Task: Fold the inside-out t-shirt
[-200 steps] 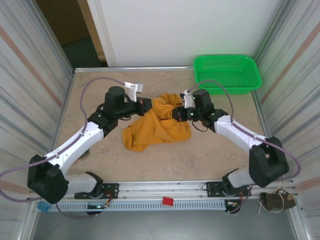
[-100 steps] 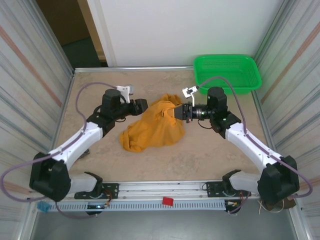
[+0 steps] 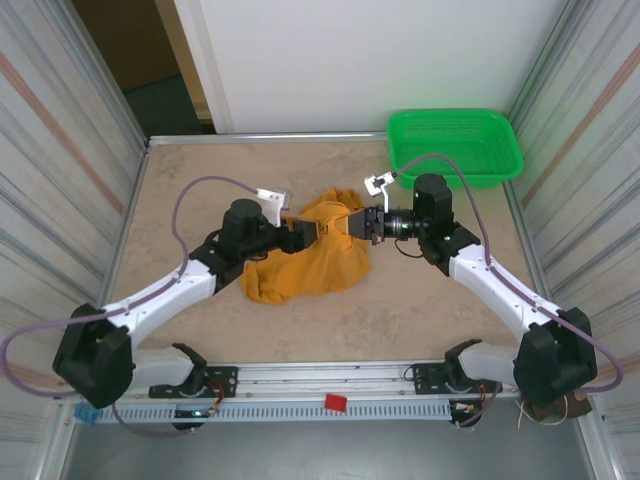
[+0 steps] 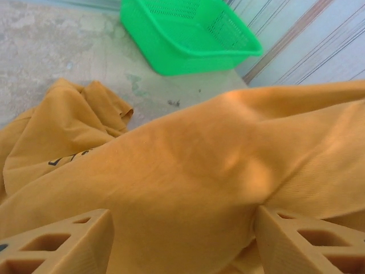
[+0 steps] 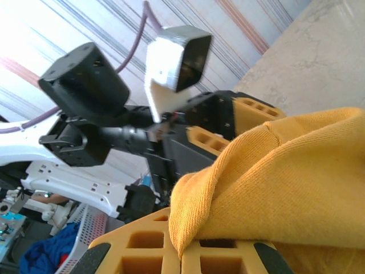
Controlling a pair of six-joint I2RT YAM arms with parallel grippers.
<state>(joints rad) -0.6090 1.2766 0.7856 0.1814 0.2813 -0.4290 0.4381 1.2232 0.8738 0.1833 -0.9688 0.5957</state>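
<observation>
Overhead view: the inside-out t-shirt (image 3: 310,262) lies bunched in the middle of the table (image 3: 200,170), between my two arms. The right gripper (image 5: 181,251) is closed tight on a folded rim of the cloth, which is pinched between its two pads and drapes over them. The left gripper (image 4: 182,228) stands wide, its fingers (image 4: 63,240) well apart, with a swell of cloth bulging between them and nothing pinched (a sliver of the dark lettering (image 4: 71,157) peeks from a crease at left).

Step in hand, as I read it: taking a second hold so the heap can be spread flat. To do it well, I would ease the left jaws onto a single edge or seam rather than the thick bulge and close them fully. I would then draw the two arms apart slowly and level, so the right-hand pinch does not slip and no lower layer is dragged along.

Count: one t-shirt, one green basket (image 3: 455,140) at the far right corner, two grippers, one table.
</observation>
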